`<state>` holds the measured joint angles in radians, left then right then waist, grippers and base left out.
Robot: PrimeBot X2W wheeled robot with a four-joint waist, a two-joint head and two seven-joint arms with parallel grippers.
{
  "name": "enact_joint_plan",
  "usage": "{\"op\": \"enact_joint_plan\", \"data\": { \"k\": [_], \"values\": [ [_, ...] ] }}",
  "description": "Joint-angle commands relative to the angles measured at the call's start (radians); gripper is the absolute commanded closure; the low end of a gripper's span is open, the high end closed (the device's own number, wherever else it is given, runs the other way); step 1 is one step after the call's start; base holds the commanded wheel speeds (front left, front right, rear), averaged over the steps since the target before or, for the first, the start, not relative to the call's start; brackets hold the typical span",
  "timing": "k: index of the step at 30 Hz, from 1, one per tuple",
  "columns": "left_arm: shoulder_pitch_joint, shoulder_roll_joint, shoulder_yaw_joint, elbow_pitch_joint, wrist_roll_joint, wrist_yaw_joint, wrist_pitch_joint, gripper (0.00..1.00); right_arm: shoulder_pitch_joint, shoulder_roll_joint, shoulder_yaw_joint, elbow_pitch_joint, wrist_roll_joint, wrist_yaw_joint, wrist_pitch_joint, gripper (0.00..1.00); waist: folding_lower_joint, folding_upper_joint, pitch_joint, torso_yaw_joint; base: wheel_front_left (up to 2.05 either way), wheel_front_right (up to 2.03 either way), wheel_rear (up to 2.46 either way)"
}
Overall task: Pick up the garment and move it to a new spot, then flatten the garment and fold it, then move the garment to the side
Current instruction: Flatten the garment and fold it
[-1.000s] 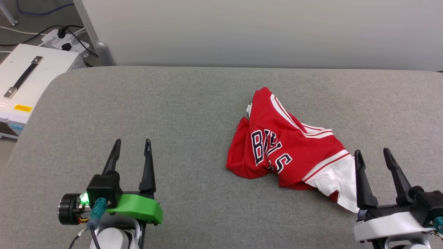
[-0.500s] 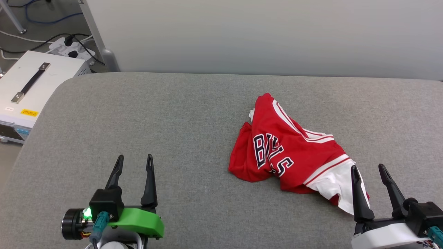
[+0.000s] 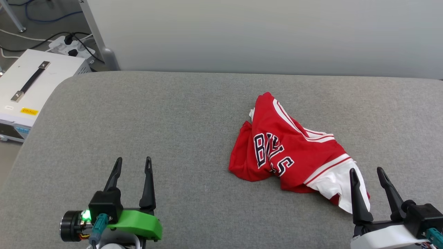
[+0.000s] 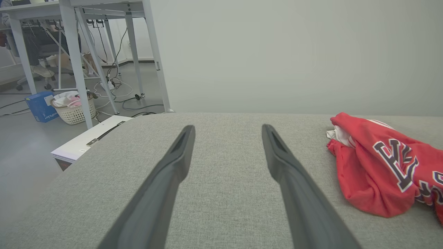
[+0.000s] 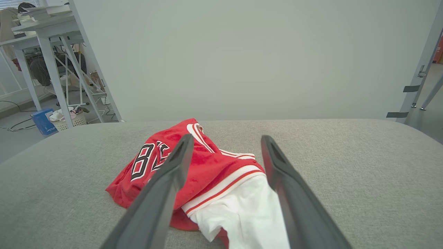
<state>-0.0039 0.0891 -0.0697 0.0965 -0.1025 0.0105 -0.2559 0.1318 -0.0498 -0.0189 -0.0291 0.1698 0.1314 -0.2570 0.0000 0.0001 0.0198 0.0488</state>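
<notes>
**Crumpled jersey right of centre, both hands wide open**

Here's the garment [image 3: 287,152], heaped in a red bundle on the grey bench [image 3: 173,114], right of the middle. It is creased up, with the black, white-edged lettering buckled across the front folds. Striped trim runs down to a white sleeve that spills toward the near edge.

Over on the right, the right hand [image 3: 365,169] sits at that near corner, fingers spread with nothing between them. Its inner finger crosses the white sleeve in the head view. The right wrist view looks straight down the open fingers, with the sleeve lying between and beneath them. Whether metal meets cloth, I cannot tell.

The left hand [image 3: 133,159] is well apart from the jersey, low at the near left, fingers parted and empty above bare grey fabric.

Off the bench's left end, a white case with a black handle [image 3: 31,79] stands on the floor, and a power strip [image 3: 67,43] lies behind it.
</notes>
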Motion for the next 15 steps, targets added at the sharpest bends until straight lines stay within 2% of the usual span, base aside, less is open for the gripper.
{"op": "enact_joint_plan", "data": {
  "k": [1, 8, 15],
  "values": [
    [0.013, -0.006, 0.005, 0.003, 0.009, -0.008, -0.006, 0.00, 0.009, 0.000, 0.001, 0.004, 0.006, -0.001, -0.005, 0.00, 0.0000, -0.0001, 0.001, 0.000, 0.00, 0.00, 0.00],
    [0.012, -0.016, 0.018, 0.010, 0.025, -0.018, -0.006, 0.00, -0.003, 0.000, -0.011, -0.003, -0.005, -0.001, -0.005, 0.00, 0.0000, -0.0001, 0.002, -0.001, 0.00, 0.00, 0.00],
    [0.001, -0.023, 0.022, 0.012, 0.032, -0.028, -0.006, 0.00, -0.102, -0.021, -0.086, -0.050, -0.034, -0.001, -0.005, 0.00, 0.0000, -0.0001, 0.018, -0.001, 0.00, 0.00, 0.00]
  ]
}}
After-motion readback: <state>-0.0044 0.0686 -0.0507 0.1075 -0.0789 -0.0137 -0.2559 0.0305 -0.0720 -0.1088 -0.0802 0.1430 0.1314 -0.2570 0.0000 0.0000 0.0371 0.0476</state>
